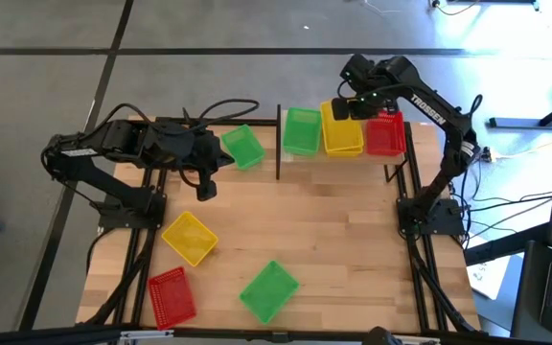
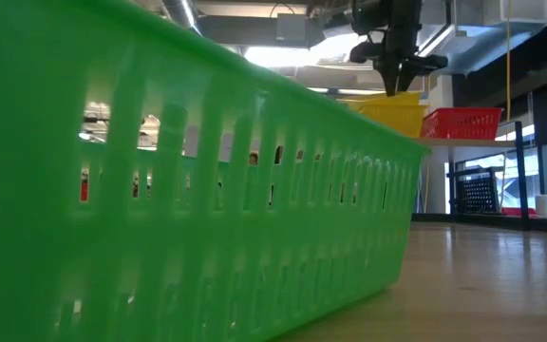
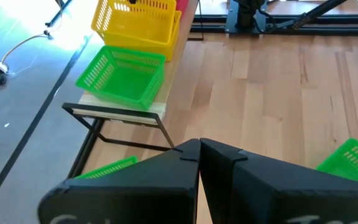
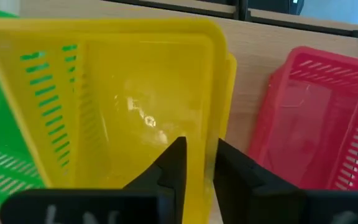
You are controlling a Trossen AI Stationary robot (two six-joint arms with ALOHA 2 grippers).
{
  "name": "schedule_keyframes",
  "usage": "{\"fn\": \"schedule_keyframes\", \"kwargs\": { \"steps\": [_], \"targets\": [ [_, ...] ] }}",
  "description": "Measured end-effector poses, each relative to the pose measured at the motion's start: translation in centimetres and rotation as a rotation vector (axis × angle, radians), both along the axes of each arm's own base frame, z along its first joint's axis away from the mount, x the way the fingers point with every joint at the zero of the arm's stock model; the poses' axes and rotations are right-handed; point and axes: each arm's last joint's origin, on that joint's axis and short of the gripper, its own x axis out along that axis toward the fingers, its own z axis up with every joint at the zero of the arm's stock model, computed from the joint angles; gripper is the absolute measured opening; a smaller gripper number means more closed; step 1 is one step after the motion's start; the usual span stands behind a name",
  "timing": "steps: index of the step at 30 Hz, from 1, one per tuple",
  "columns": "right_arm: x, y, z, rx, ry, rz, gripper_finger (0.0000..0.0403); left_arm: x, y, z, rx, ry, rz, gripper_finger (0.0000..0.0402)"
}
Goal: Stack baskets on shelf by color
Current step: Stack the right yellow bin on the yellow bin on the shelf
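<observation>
The pale shelf (image 1: 286, 158) at the table's far edge bears a green basket (image 1: 301, 130), two nested yellow baskets (image 1: 343, 134) and a red basket (image 1: 384, 134). My right gripper (image 1: 348, 109) points down over the yellow pair, not yet shut on the upper yellow basket (image 4: 142, 112); it also shows in the low view (image 2: 397, 81). My left gripper (image 1: 206, 189) is shut and empty above the table's left part, beside a green basket (image 1: 242, 146). A yellow basket (image 1: 190, 237), a red basket (image 1: 172, 295) and a green basket (image 1: 269, 290) lie on the table. My right gripper has the upper yellow basket's side wall (image 4: 219, 124), the one facing the red basket (image 4: 316, 118), between its fingers. One finger (image 4: 174, 163) is inside the basket and one (image 4: 232, 169) outside. The fingers come from above, pointing down. The basket sits in the lower yellow basket (image 4: 231, 74), slightly offset.
The shelf's thin dark post (image 1: 278, 144) stands at its left end, between the shelf's green basket and the loose green one. The near green basket fills the low view's left (image 2: 188, 190). Bare wood lies in the table's middle and right (image 1: 353, 240).
</observation>
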Motion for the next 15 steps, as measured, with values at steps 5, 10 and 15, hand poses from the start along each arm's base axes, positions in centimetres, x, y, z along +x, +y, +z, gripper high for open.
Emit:
{"fn": "schedule_keyframes", "kwargs": {
  "steps": [5,10,15],
  "targets": [
    [-1.0,1.0,1.4,-0.027,-0.049,-0.042,0.0067,0.0,0.0,0.0,0.0,0.0,0.001,0.0],
    [-1.8,1.3,2.7,-0.15,-0.056,-0.019,0.0067,0.0,0.0,0.0,0.001,0.0,0.001,0.0],
    [-1.2,0.6,3.3,-0.28,-0.091,0.03,0.0067,0.0,0.3,0.0,0.001,0.0,0.016,0.0]
  ]
}}
